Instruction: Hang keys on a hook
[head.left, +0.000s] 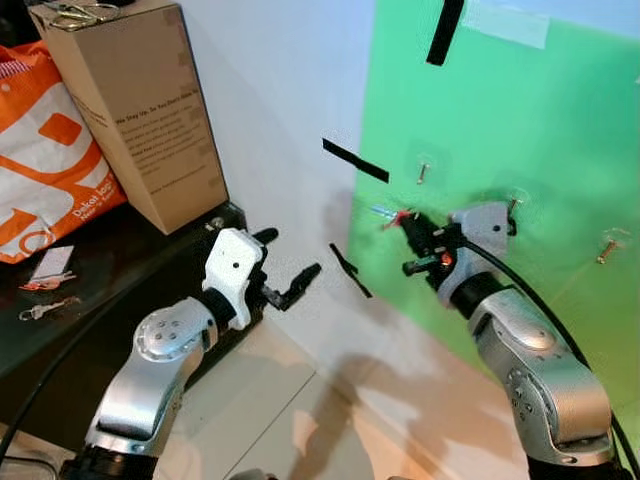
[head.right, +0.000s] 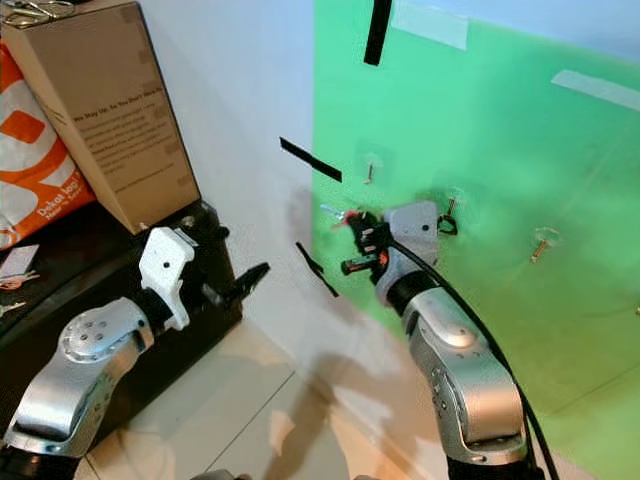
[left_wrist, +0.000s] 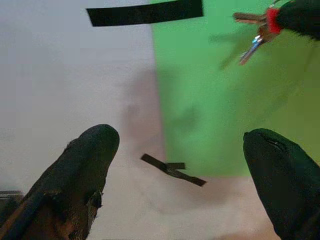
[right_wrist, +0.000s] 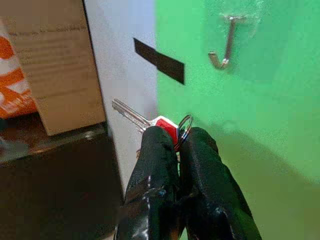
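Right gripper (right_wrist: 172, 145), fingers closed, pinches the red-capped silver keys (right_wrist: 159, 121) near the metal wall hook (right_wrist: 226, 45) on the green board (right_wrist: 260, 125). Left gripper (head.left: 285, 268): fingers spread, holding nothing.

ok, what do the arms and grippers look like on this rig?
Both arms have rounded silver shells with small screws. Each wrist carries a white housing, and a black cable runs along each arm. The left gripper and the right gripper each have two long, glossy black fingers.
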